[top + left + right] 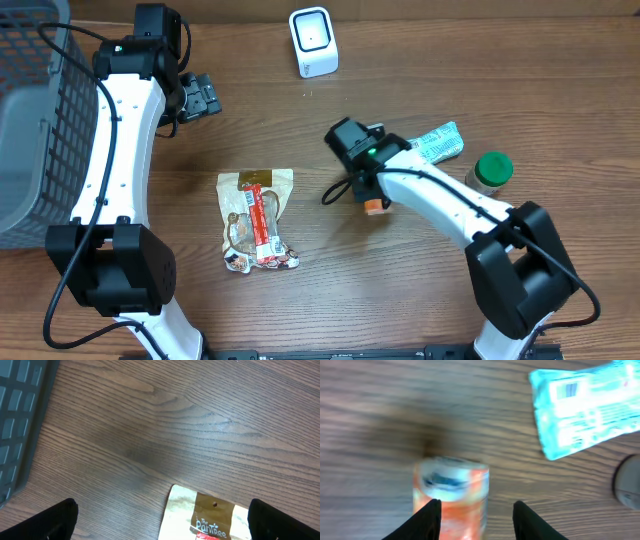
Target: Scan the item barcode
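Right fingers point(427, 520) closest to the lens, parted about halfway. Right gripper point(477, 522) straddling an orange tube point(451, 495), not clamped on it: left finger against or over the tube's side, clear gap of table point(380, 420) before the other finger. Off-centre, then, toward the left finger. Too blurred to read a label or find a barcode; cannot tell whether lying flat or lifted off the wood.

Looks like a small, light, stiff cylinder with a glossy wrapper. Likely to roll if nudged from one side, and to slip or swivel in a loose pinch. Best taken across the middle of the body, centred between the pads first, then squeezed firmly; probably hard enough to bear it. Worth keeping the fingers off the printed side, so as not to hide the code.

Beyond the tube, a teal packet point(580, 407), near but apart. Further right, a jar point(492, 170) with a green lid. From overhead, only an orange end of the tube showing from under the right arm, mid-table. Scanner point(313, 40) well apart at the far edge. Bag point(258, 220) of snacks left of centre. Left gripper point(200, 97) wide open and empty, near the basket point(30, 110), past the bag's top edge.
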Tool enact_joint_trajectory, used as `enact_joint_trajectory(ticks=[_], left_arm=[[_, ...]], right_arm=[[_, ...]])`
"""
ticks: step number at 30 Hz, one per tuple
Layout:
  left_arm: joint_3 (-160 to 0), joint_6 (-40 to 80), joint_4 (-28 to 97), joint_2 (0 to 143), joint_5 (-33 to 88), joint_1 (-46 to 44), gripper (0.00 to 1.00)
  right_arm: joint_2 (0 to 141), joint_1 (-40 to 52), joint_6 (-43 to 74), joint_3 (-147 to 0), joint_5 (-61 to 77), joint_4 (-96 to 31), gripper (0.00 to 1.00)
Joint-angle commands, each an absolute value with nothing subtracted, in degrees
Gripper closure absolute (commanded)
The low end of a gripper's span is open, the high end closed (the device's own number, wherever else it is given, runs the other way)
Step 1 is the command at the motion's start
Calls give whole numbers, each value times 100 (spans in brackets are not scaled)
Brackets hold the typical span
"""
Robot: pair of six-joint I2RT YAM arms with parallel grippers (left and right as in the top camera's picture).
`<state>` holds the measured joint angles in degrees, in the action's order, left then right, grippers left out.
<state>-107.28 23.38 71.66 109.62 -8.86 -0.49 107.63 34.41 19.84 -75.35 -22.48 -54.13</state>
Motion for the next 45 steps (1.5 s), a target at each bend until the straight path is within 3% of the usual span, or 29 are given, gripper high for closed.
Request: enact_joint_trajectory(ticks=[1, 11, 36, 41, 45], left_arm=[[-10787, 2268, 7175, 10938, -958, -38, 0], [-10787, 2268, 7175, 10938, -958, -38, 0], [-10787, 2268, 7175, 10938, -958, -38, 0], [-10787, 2268, 7175, 10938, -958, -38, 0], [-10787, 2268, 7175, 10938, -958, -38, 0]], right_arm=[[10600, 3197, 1966, -7494, -2174, -5478, 53], [10597, 3105, 2043, -7507, -878, -5411, 59], [10600, 3599, 2436, -6737, -1710, -4628, 64], [10600, 3599, 2414, -6628, -1712, -4519, 72], [10600, 3599, 2397, -6536, -1859, -4462, 72]])
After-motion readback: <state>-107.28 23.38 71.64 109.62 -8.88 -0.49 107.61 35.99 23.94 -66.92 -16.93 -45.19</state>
